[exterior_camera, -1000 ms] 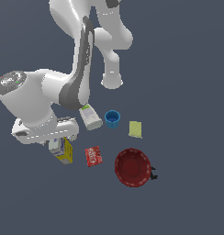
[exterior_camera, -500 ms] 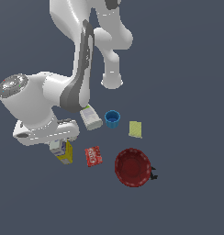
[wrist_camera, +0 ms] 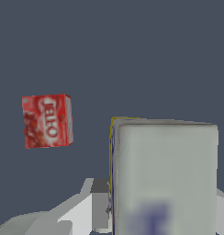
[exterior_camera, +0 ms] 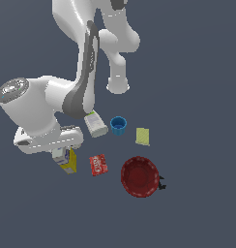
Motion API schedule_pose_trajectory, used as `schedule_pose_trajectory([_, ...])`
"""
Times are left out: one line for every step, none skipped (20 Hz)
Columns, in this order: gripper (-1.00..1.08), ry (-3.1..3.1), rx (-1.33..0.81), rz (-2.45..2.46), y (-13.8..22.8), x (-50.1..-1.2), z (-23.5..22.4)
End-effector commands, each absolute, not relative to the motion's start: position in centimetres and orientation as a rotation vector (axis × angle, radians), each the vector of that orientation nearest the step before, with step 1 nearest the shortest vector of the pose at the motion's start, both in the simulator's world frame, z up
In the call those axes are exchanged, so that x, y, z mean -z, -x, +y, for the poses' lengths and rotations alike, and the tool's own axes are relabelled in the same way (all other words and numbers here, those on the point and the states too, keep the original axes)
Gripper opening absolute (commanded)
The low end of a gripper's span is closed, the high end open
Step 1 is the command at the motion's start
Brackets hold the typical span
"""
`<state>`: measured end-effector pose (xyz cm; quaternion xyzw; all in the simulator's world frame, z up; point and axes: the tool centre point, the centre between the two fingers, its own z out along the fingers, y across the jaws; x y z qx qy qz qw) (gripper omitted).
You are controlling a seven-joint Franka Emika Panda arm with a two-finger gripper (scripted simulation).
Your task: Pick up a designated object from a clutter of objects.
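Down at the near edge of the clutter, the rectangular yellow carton with white-grey label panels (exterior_camera: 67,160) stands on the dark grey worktop (exterior_camera: 197,97), partly under the white wrist of the arm. The claw (wrist_camera: 155,202) sits over it: in the wrist view one dark finger (wrist_camera: 99,202) lies just beside the carton's pale face (wrist_camera: 164,174), apparently touching its edge, while the other finger is hidden, so whether the claw grips the carton I cannot tell. Just beside the carton, toward the exterior view's right, lies the small flat red packet (exterior_camera: 98,164), apart from it. Farther that way sits the round red bowl (exterior_camera: 140,176), its inside bare, with a small dark object (exterior_camera: 161,183) touching its rim. Beyond the carton, the white tube-like bottle with a green label (exterior_camera: 95,124) lies on its side near the arm. Next to that bottle stands the small blue cup (exterior_camera: 118,126), upright, with nothing visible inside. The pale yellow pad (exterior_camera: 143,136) lies flat beyond the bowl.
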<state>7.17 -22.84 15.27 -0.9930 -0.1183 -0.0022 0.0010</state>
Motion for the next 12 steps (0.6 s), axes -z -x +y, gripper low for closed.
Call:
schedule_pose_trajectory([-1.00,3.113,0.022,-0.380,-7.3,-15.5,-22.8])
schedule_pose_trajectory([-1.00,3.110,0.031,-0.386,-7.5,-15.6,-22.8])
schedule_pose_trajectory([-1.00,3.107,0.043,-0.393,-7.6,-15.7,-22.8])
schedule_pose_trajectory([-1.00,3.103,0.055,-0.401,-7.7,-15.9,-22.8])
schedule_pose_trajectory([-1.00,3.098,0.070,-0.410,-7.9,-16.1,-22.7])
schedule_pose_trajectory([-1.00,3.092,0.086,-0.419,-8.1,-16.3,-22.7])
schedule_pose_trajectory([-1.00,3.086,0.103,-0.430,-8.3,-16.5,-22.7])
schedule_pose_trajectory([-1.00,3.079,0.122,-0.442,-8.5,-16.7,-22.6])
schedule_pose_trajectory([-1.00,3.072,0.142,-0.454,-8.7,-17.0,-22.6])
schedule_pose_trajectory([-1.00,3.063,0.164,-0.467,-8.9,-17.3,-22.5])
schedule_pose_trajectory([-1.00,3.054,0.187,-0.481,-9.2,-17.6,-22.5])
schedule_pose_trajectory([-1.00,3.045,0.211,-0.496,-9.4,-17.9,-22.4])
